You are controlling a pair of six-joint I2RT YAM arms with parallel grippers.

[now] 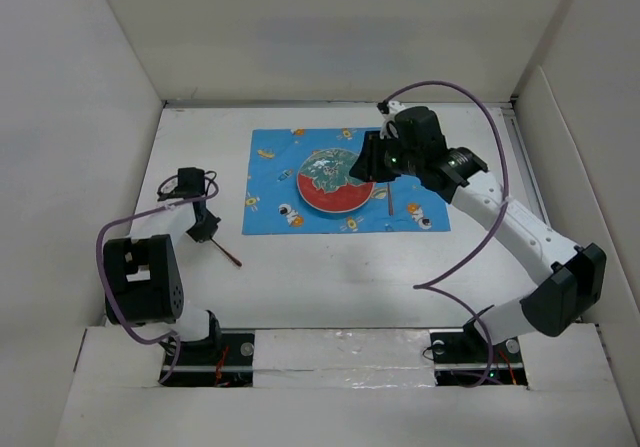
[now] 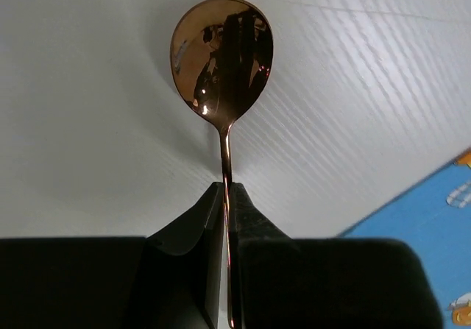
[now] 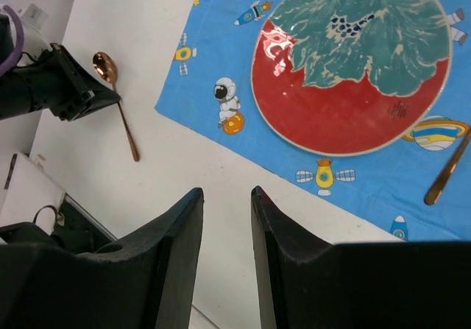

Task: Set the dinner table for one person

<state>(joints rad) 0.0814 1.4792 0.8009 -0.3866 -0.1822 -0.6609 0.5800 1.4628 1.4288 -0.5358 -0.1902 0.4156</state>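
The white dinner table (image 1: 330,267) bears a blue cartoon-print placemat (image 1: 270,207) with a red and green plate (image 1: 330,180) on it. My left gripper (image 1: 205,229) is shut on the handle of a copper spoon (image 1: 230,256), left of the placemat, low over the table. In the left wrist view the spoon's bowl (image 2: 222,53) sticks out ahead of the gripper (image 2: 227,196). My right gripper (image 1: 362,164) hovers above the plate's right edge. Its jaws stand open and empty in the right wrist view (image 3: 224,196), which also shows the plate (image 3: 353,86), the spoon (image 3: 118,108) and the placemat (image 3: 213,57).
A second copper utensil (image 1: 388,197) lies on the placemat right of the plate; its handle end shows in the right wrist view (image 3: 445,171). White walls enclose the table at the left, back and right. The arm bases stand at the near edge.
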